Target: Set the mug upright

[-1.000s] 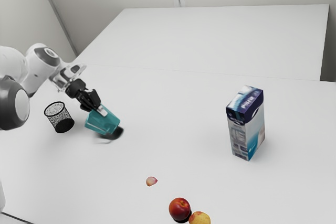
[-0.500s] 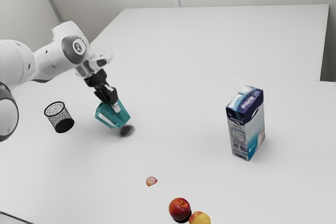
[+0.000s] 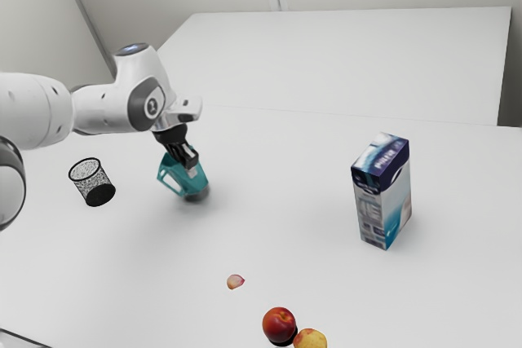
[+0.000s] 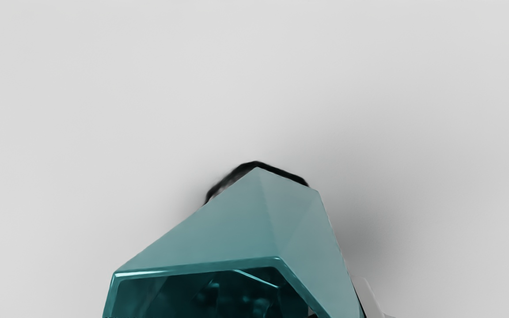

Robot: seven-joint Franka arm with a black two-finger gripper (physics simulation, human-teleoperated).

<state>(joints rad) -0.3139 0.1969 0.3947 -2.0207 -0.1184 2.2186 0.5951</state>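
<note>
At the exterior view's left, the gripper [image 3: 192,167] pinches the tilted teal mug [image 3: 198,184], right of the mesh pen holder [image 3: 91,179].

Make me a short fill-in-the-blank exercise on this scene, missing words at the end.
In the exterior view, the mesh holder stands to the ____ of the mug gripped by the tool.
The mug is tilted, while the carton stands ____.
Beside the yellowish fruit sits a ____ fruit.

Left; upright; red.

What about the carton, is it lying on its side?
No, the carton stands upright on the white table.
</note>
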